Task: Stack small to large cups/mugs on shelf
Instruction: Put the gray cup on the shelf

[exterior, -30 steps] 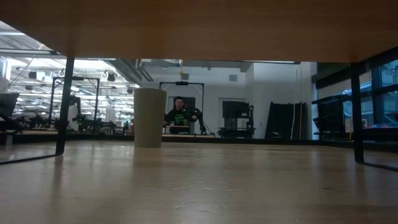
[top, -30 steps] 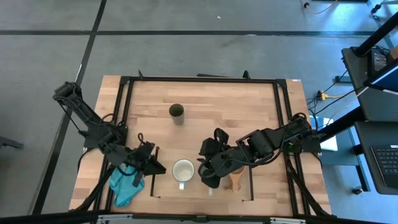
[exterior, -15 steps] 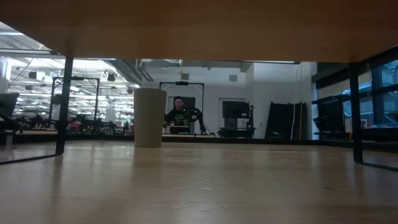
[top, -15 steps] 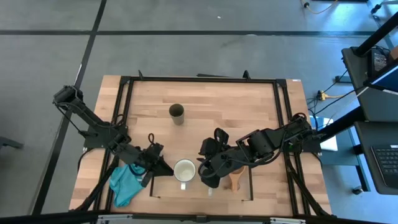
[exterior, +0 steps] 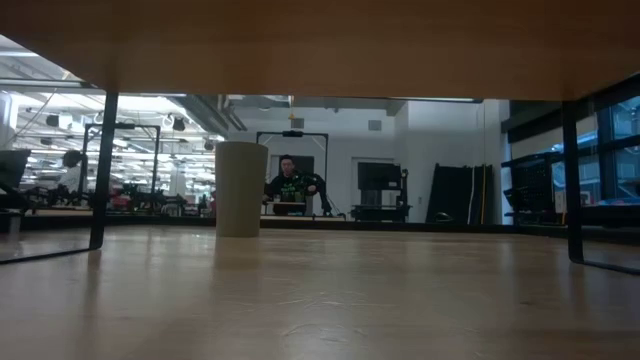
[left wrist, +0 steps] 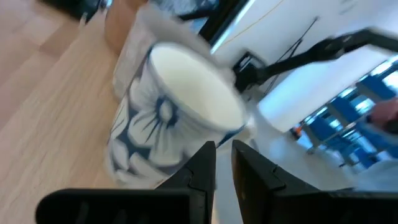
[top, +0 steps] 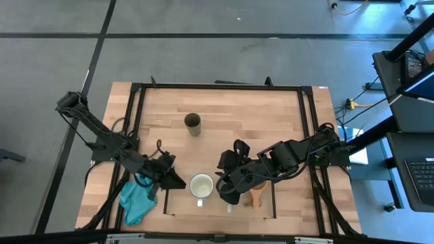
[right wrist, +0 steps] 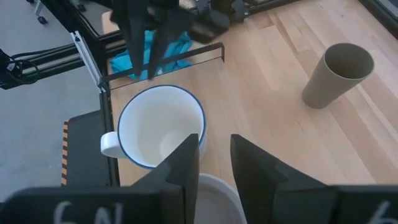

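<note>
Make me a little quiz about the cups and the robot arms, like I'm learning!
1. True or false: the dark olive-green cup stands on the shelf.
2. What lies on the table beside the left gripper? A. a teal cloth B. a spoon C. a book
3. Fill in: the mug between the left gripper and the right gripper is ___ inside.

Key: 1. False, it stands on the bare tabletop, away from the shelf. 2. A. 3. White.
</note>
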